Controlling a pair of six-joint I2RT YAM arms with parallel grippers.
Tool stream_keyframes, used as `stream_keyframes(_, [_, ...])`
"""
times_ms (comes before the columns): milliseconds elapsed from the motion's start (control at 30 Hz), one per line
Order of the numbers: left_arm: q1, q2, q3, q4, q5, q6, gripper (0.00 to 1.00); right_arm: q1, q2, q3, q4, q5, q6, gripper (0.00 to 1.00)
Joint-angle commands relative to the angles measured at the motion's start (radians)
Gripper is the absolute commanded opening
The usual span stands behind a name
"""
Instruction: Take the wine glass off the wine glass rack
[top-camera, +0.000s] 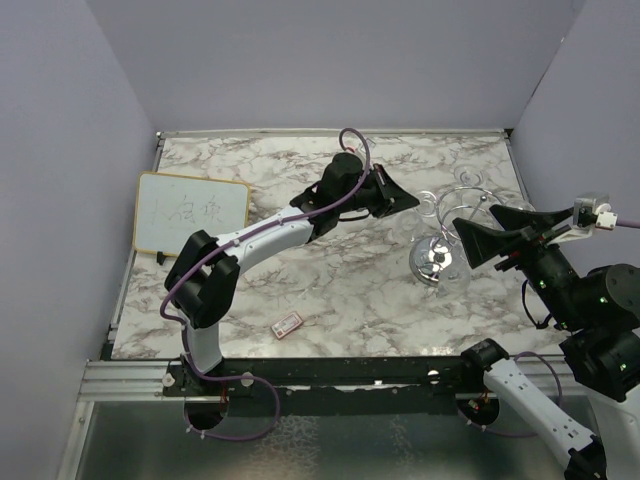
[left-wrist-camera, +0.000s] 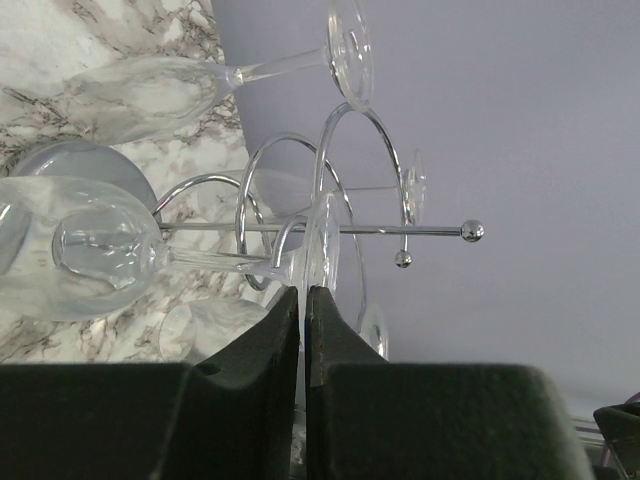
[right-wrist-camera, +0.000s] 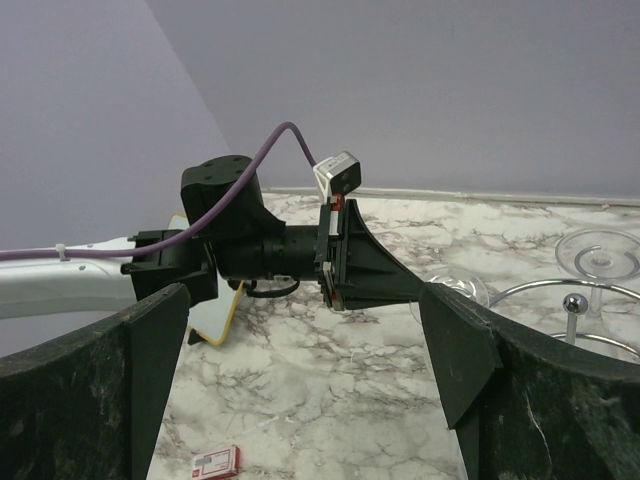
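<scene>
Glass (left-wrist-camera: 100, 250) hangs on the rack (left-wrist-camera: 430, 230); my left gripper (left-wrist-camera: 304, 292) pinches its foot from nine o'clock, right gripper (right-wrist-camera: 305, 320) wide.

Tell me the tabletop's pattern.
The tabletop is white marble with grey veins, clearest in the top external view.

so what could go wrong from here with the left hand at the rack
1. The left hand is shut right by the foot of the clear wine glass; a hold that thin, if any, might slip.
2. Other clear glasses hang close on the shiny chrome wire rack; pulling out could knock them.
</scene>
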Motion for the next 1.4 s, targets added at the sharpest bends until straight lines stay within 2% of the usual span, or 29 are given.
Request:
stream_keyframes(0, [-0.006, -0.029, -0.020, 0.041, 0.027, -0.059, 0.02, 0.006, -0.014, -0.001, 0.025, 0.025, 0.012, 1.00])
stream_keyframes(1067, [0.069, -0.127, -0.117, 0.100, 0.081, -0.125, 0.00, 0.006, -0.034, -0.021, 0.030, 0.021, 0.050, 1.00])
stream_keyframes(1267, [0.098, -0.197, -0.163, 0.101, 0.110, -0.090, 0.00, 0.006, -0.021, -0.026, 0.036, 0.003, 0.040, 1.00])
stream_keyframes(1367, [0.122, -0.255, -0.214, 0.102, 0.134, -0.018, 0.00, 0.006, 0.006, -0.023, 0.038, -0.029, 0.030, 1.00])
